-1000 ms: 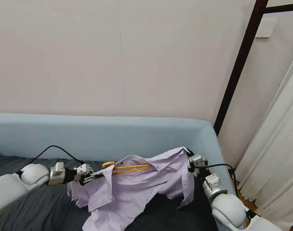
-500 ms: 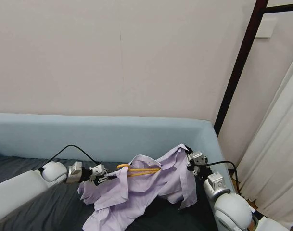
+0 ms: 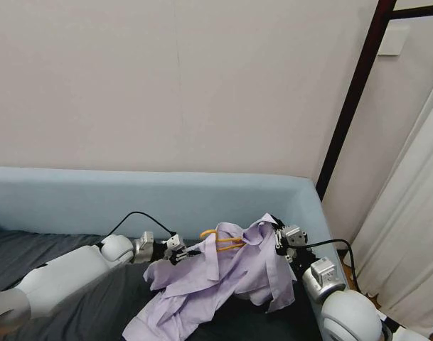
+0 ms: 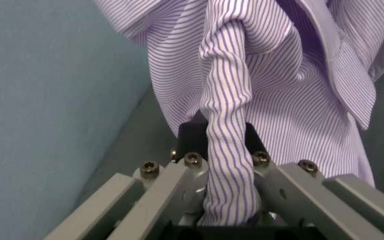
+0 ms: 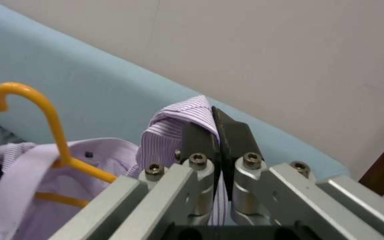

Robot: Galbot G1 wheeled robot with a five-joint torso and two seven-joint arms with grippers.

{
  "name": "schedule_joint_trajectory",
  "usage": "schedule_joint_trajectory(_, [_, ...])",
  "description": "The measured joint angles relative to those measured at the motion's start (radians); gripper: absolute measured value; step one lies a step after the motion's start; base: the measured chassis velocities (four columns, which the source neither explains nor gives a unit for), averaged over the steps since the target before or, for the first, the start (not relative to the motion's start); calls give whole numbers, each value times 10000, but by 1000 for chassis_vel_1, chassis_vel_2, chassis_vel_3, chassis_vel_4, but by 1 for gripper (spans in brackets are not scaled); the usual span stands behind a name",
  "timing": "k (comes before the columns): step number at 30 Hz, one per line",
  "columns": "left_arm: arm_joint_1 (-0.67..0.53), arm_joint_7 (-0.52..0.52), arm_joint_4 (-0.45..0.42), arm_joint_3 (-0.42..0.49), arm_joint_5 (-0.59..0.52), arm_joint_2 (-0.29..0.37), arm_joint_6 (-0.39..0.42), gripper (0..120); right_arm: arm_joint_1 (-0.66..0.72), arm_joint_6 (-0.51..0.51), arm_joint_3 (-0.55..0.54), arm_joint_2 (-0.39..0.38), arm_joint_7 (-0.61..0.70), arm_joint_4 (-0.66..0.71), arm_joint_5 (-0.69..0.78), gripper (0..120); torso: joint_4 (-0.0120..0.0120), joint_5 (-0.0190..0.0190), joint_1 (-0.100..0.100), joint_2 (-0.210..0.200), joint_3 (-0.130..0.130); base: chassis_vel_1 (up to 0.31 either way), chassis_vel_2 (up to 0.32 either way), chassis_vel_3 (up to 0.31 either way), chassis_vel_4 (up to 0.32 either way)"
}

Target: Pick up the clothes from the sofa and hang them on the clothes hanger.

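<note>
A lilac striped shirt [image 3: 209, 284] hangs bunched above the dark sofa seat [image 3: 67, 249], stretched between my two grippers. A yellow hanger [image 3: 220, 243] sits inside its collar, its hook [image 5: 18, 100] pointing up. My left gripper [image 3: 178, 251] is shut on a fold of the shirt [image 4: 225, 165] at the left end. At the right end, close to the sofa's blue arm, my right gripper [image 3: 279, 240] is shut on the shirt's shoulder [image 5: 178, 122].
The sofa's pale blue backrest [image 3: 131, 195] runs behind the shirt, with a plain wall above. A dark rack pole [image 3: 351, 99] rises at the right, beside a white curtain [image 3: 415, 234].
My left gripper has moved right toward the right one, carrying its end of the shirt. The shirt and hanger have bunched closer together and risen slightly.
</note>
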Motion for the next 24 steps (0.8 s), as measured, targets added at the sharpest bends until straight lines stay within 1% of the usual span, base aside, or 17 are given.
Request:
schedule_joint_trajectory(3, [-209,479,301,203,-326,-219,93,1,-97,151,44,-41,-48,172,18,0,2,0,0,-1,0,0,0,0,0])
schedule_joint_trajectory(4, [-324,802,443,326,-399,-322,111,1,-122,255,62,-54,-68,243,55,0,2,-1,0,0,0,0,0,0,0])
schedule_joint_trajectory(5, [-324,802,443,326,-399,-322,111,1,-122,255,62,-54,-68,243,55,0,2,-1,0,0,0,0,0,0,0])
schedule_joint_trajectory(7, [-511,1277,660,526,-361,-514,118,1,-126,457,109,-92,-125,354,162,0,2,0,0,0,0,0,0,0,0])
schedule_joint_trajectory(8, [-562,1353,757,581,-298,-613,118,1,-126,515,140,-123,-158,416,225,0,2,2,0,-1,0,0,0,0,0])
schedule_joint_trajectory(9, [-579,1367,825,604,-272,-680,118,1,-129,555,173,-157,-190,473,281,0,2,2,0,-1,0,0,0,0,0])
schedule_joint_trajectory(10, [-586,1326,1047,617,-245,-910,114,1,-192,632,269,-242,-265,638,387,0,4,0,1,0,0,0,0,0,0])
schedule_joint_trajectory(11, [-586,1326,1047,617,-245,-910,114,1,-192,632,269,-242,-265,638,387,0,4,0,1,0,0,0,0,0,0])
schedule_joint_trajectory(14, [-529,1014,1588,472,-459,-1535,99,1,-595,764,483,-408,-425,1086,466,0,2,-1,0,0,0,0,0,0,0])
schedule_joint_trajectory(15, [-529,1014,1588,472,-459,-1535,99,1,-595,764,483,-408,-425,1086,466,0,2,-1,0,0,0,0,0,0,0])
schedule_joint_trajectory(18, [-515,771,1755,353,-931,-1919,101,1,-1041,884,584,-465,-577,1402,348,0,-2,-1,1,-1,0,0,0,0,0])
schedule_joint_trajectory(20, [-544,659,1758,268,-1290,-2059,126,1,-1350,1047,640,-481,-733,1497,163,0,-2,-2,0,0,0,0,0,0,0])
schedule_joint_trajectory(21, [-544,659,1758,268,-1290,-2059,126,1,-1350,1047,640,-481,-733,1497,163,0,-2,-2,0,0,0,0,0,0,0])
schedule_joint_trajectory(24, [-702,595,1734,154,-1675,-2047,157,1,-1967,1347,837,-490,-991,1500,-258,0,0,-2,1,0,0,0,0,0,0])
